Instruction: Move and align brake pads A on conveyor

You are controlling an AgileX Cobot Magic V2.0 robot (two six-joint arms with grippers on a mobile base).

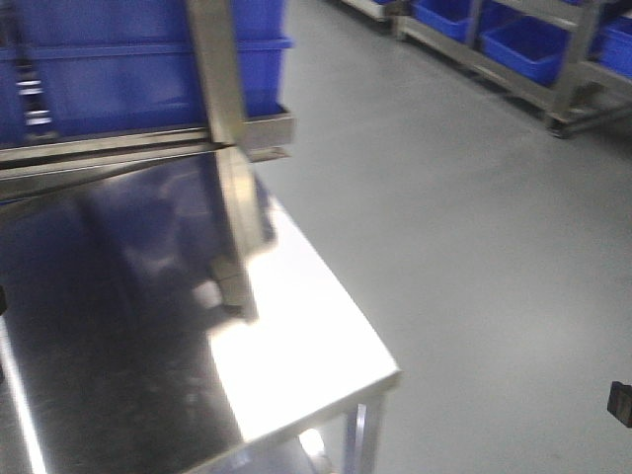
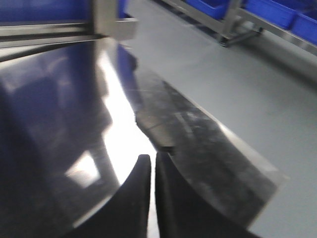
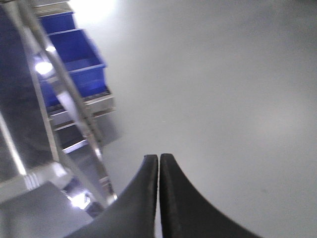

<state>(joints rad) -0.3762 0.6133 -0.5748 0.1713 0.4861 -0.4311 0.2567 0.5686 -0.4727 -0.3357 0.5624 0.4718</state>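
— Start with what is nearest. How are your claws?

— My left gripper (image 2: 152, 157) sits at the bottom of its wrist view. Its two dark fingers (image 2: 133, 193) are drawn together with only a sliver of light between them, clenched on nothing. It hangs over the shiny steel tabletop (image 2: 54, 109), near the table's outer edge.

— And the other one?

— My right gripper (image 3: 159, 156) is clenched too, tips pressed together, with nothing in them. Below it is the smooth grey floor (image 3: 237, 99), not the table.

— Is anything lying on the steel?

— A darker band runs slantwise across it just beyond my left fingers. That view is smeared, so I cannot tell whether it is a reflection or an object.

— What is farther out?

— To the left of my right claw a steel frame (image 3: 79, 116) carries blue bins (image 3: 74, 49). In the front view a steel post (image 1: 219, 69) stands at the back of the tabletop and is mirrored in it. A big blue crate (image 1: 109, 79) sits behind the post. Far across the floor, at upper right, a shelving unit (image 1: 553, 84) holds more blue bins. A small dark object (image 1: 620, 403) is cut off by the right edge, and I cannot name it.

— Where are the brake pads and the conveyor?

— The slanted dark band on the steel may be a brake pad. None of my three views shows the conveyor, so I cannot tell where it lies.
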